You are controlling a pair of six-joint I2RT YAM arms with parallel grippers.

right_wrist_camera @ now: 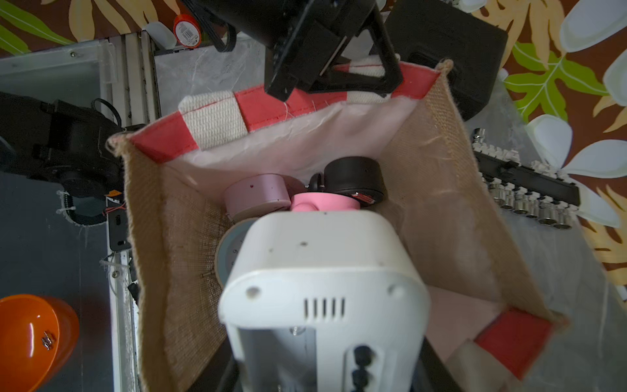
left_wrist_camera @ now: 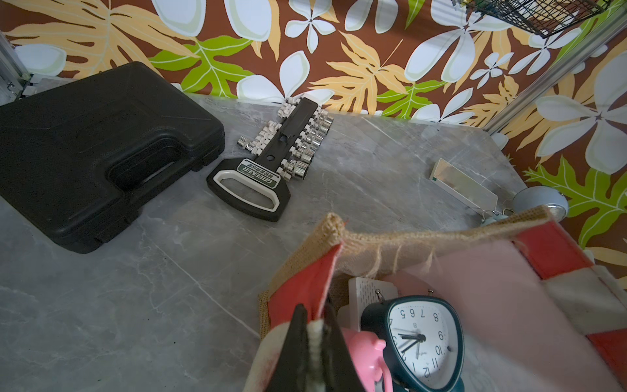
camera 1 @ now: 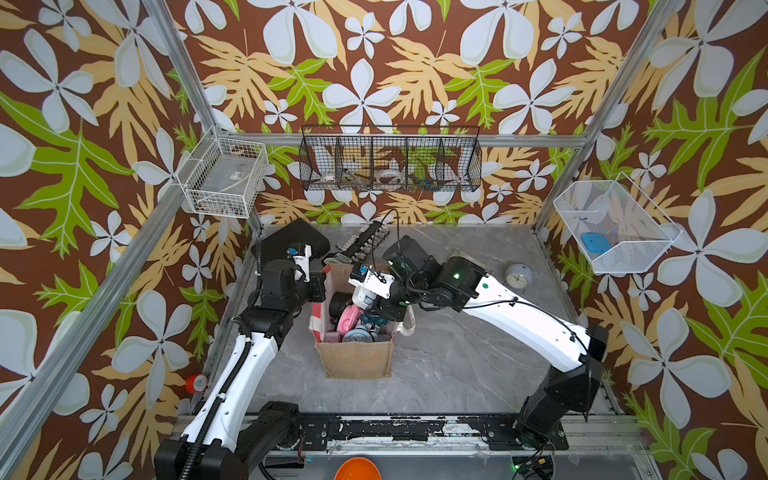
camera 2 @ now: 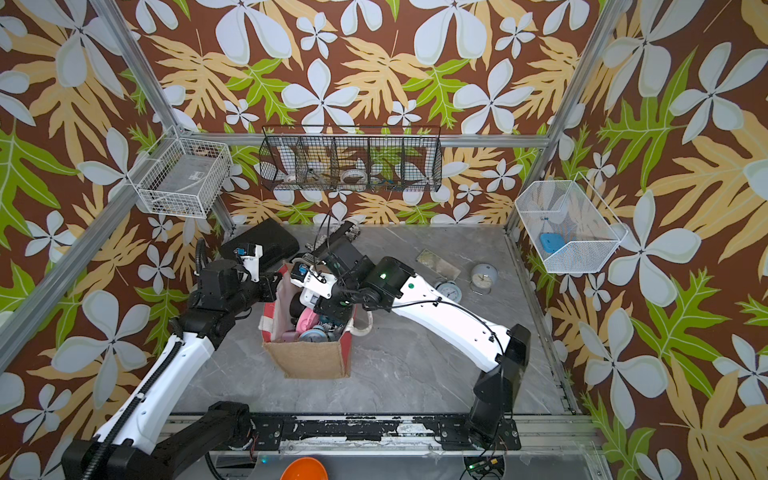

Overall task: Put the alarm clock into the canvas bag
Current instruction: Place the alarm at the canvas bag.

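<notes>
A white clock [right_wrist_camera: 322, 271] blocks half the canvas bag [right_wrist_camera: 441, 203].

— What sits by the black moulded plastic case [left_wrist_camera: 101, 149]?
— A black socket rail lined with chrome sockets [left_wrist_camera: 288, 142], just beside the case on the grey marble bench [left_wrist_camera: 101, 305].
— And above the case?
— A white wire basket [camera 1: 224, 178] on the frame. Well apart from the case lies a round orange bowl [camera 1: 357, 469].
</notes>
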